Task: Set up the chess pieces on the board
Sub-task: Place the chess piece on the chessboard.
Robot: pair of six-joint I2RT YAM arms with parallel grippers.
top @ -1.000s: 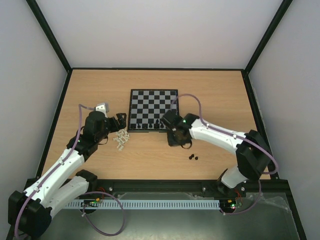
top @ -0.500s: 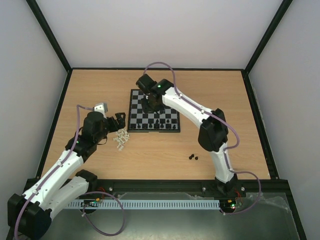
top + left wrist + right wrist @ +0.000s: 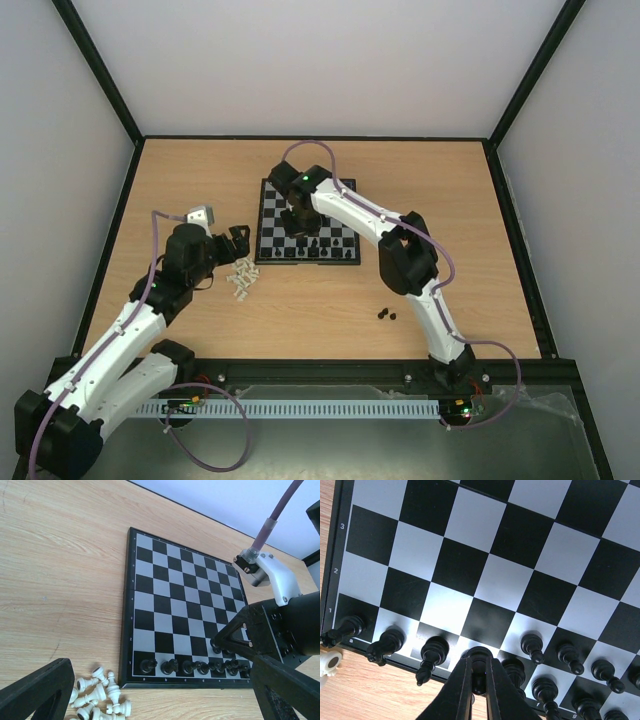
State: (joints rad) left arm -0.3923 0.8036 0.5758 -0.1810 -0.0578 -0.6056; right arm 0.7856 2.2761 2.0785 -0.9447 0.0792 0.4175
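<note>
Right hand (image 3: 479, 667) pinches black piece (image 3: 479, 654).

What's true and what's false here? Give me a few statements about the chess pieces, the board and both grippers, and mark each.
1. The right gripper is shut on a black piece. True.
2. The white pieces stand on the board. False: they lie heaped on the table by its near left corner.
3. The left gripper is open. True.
4. All black pieces are on the board. False: two loose black pieces lie on the table to its right.
</note>
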